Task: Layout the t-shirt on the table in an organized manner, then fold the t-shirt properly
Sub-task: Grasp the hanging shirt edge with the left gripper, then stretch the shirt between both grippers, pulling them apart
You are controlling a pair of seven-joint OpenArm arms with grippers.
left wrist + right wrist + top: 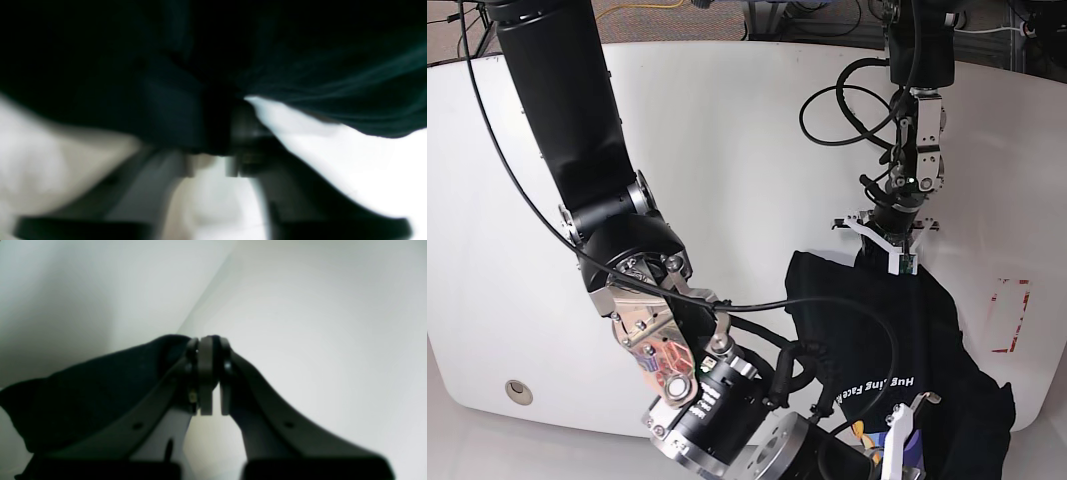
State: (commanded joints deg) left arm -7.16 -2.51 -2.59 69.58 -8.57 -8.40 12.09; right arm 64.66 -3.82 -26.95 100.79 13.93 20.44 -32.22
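The black t-shirt (pixel 897 340) hangs bunched over the right front part of the white table (pixel 727 150), with white lettering showing low down. My left gripper (pixel 905 262) points down at the shirt's top edge and is shut on it. In the blurred left wrist view, black cloth (pixel 300 66) fills the upper half and the left gripper (pixel 217 156) pinches it. My right gripper (pixel 907 425) is at the shirt's lower edge near the table front. The right wrist view shows the right gripper (pixel 208 350) shut on a fold of the t-shirt (pixel 83 400).
A red tape rectangle (pixel 1009 315) lies right of the shirt. A round grommet hole (pixel 519 390) sits at the front left. Black cables (pixel 847 100) loop beside the left arm. The bulky right arm (pixel 607 200) crosses the table's left half.
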